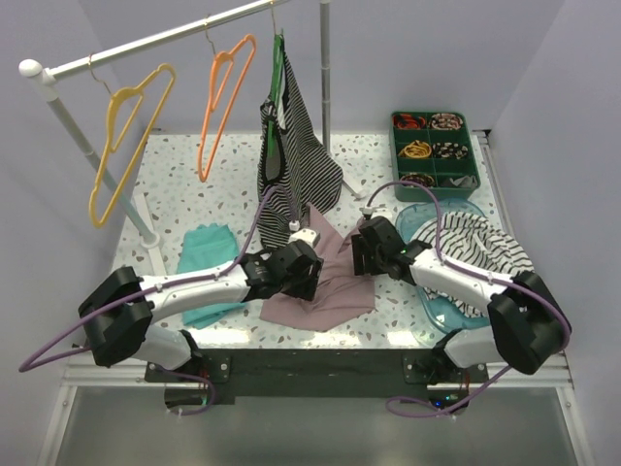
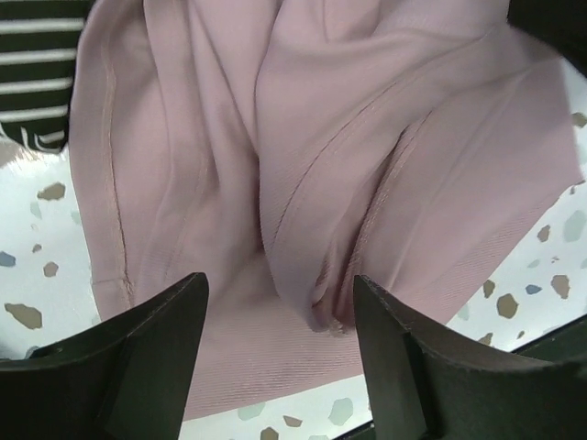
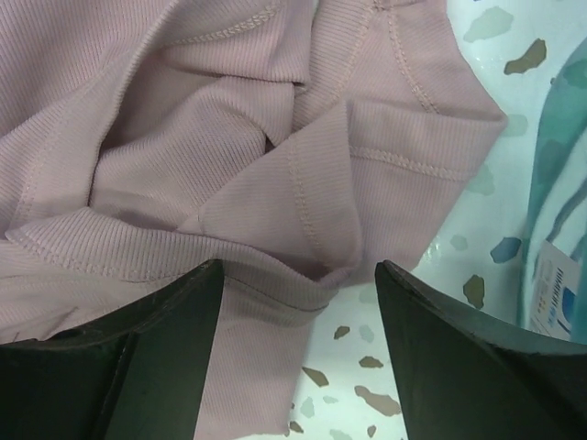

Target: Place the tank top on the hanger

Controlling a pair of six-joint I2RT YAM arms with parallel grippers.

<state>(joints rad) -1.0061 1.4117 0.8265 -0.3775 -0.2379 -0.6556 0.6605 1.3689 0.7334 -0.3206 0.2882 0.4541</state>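
The mauve-pink tank top (image 1: 330,282) lies crumpled on the speckled table between my two arms. My left gripper (image 1: 303,277) sits low over its left part. In the left wrist view its jaws (image 2: 280,321) stand open, with a raised fold of the tank top (image 2: 312,183) between them and no grip on it. My right gripper (image 1: 365,254) is at the cloth's right edge. It is open (image 3: 298,312) over a stitched hem of the tank top (image 3: 275,183) and bare table. The orange hanger (image 1: 225,97) hangs empty on the rail at the back.
A yellow hanger (image 1: 126,136) hangs left of the orange one. A green hanger (image 1: 278,68) carries a striped top (image 1: 291,165). A teal folded cloth (image 1: 206,254) lies left. A green organizer tray (image 1: 435,148) and a blue basin (image 1: 439,309) holding striped cloth stand right.
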